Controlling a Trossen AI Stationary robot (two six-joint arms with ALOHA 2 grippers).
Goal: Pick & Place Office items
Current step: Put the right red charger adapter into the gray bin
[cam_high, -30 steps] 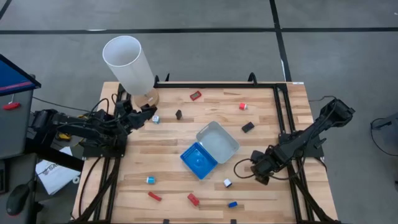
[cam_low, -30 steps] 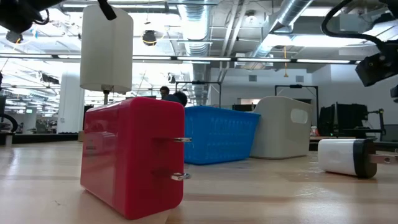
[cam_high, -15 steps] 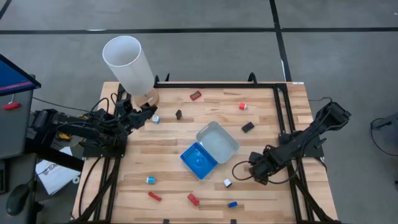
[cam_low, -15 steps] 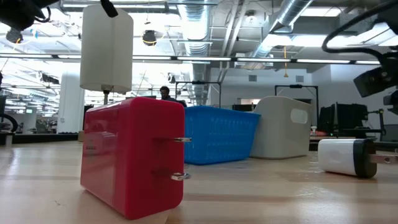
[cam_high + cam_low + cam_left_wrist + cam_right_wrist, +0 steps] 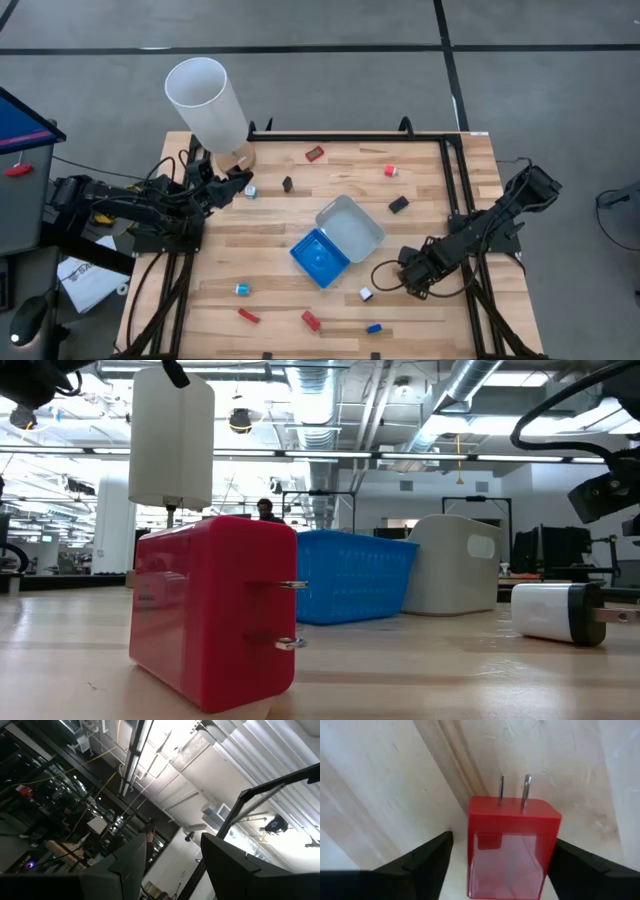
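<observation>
Reaching for a red charger [image 5: 512, 850] is the step I am working on now, with the right gripper [image 5: 405, 275] low over the front right part of the table [image 5: 420, 170]. In the right wrist view the fingers [image 5: 427, 857] are standing apart, one on each side of the charger, and I am seeing a strip of wood between it and at least one finger, so the gripper is open and not gripping yet. From above, the gripper is covering the charger, so I cannot place it more exactly there.

The charger is lying on the wood with its two metal pins pointing forward, away from the wrist. Its long axis is running along the fingers, so the side faces are meeting the pads.

I am judging that the next move calls for closing evenly on those sides, then lifting and carrying it toward the blue tray [image 5: 320, 256].

The left gripper [image 5: 238, 184] is waiting open beside the white cylinder [image 5: 205, 100].
</observation>
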